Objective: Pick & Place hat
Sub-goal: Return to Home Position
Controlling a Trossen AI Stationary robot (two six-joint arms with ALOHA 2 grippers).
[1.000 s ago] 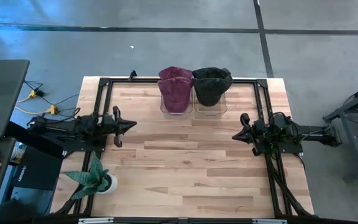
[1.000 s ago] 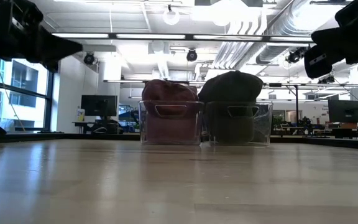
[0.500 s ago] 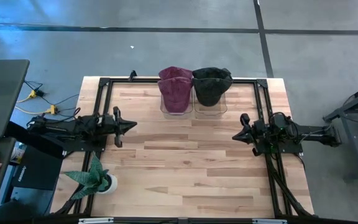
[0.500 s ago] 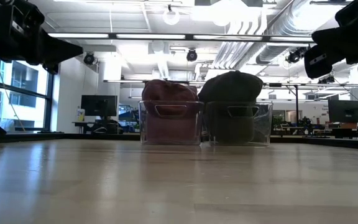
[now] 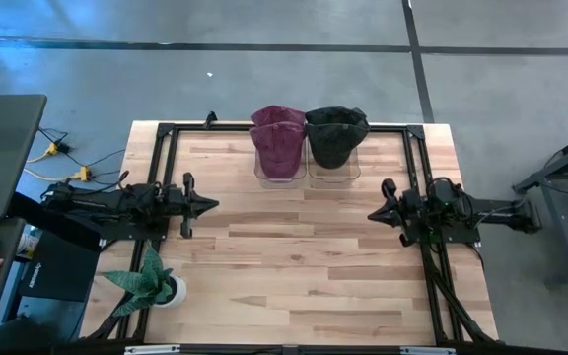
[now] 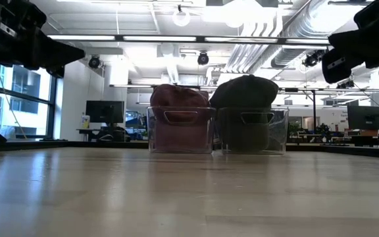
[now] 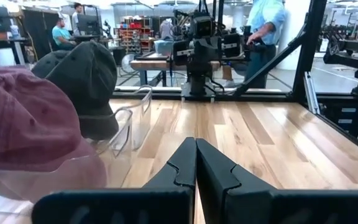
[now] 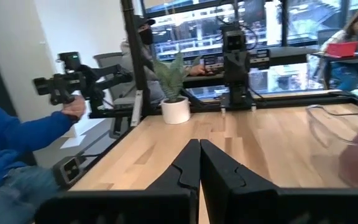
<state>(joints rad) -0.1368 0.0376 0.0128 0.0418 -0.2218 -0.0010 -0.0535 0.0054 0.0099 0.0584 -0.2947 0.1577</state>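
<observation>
From above, red cap [image 5: 278,143] and black cap [image 5: 335,133] binned, wrist views alone showing left and right jaws clenched, empty.

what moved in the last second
The left gripper, shut and empty, sank a little and shifted slightly toward the plant. The right gripper, the red cap and the black cap stayed put.
</observation>
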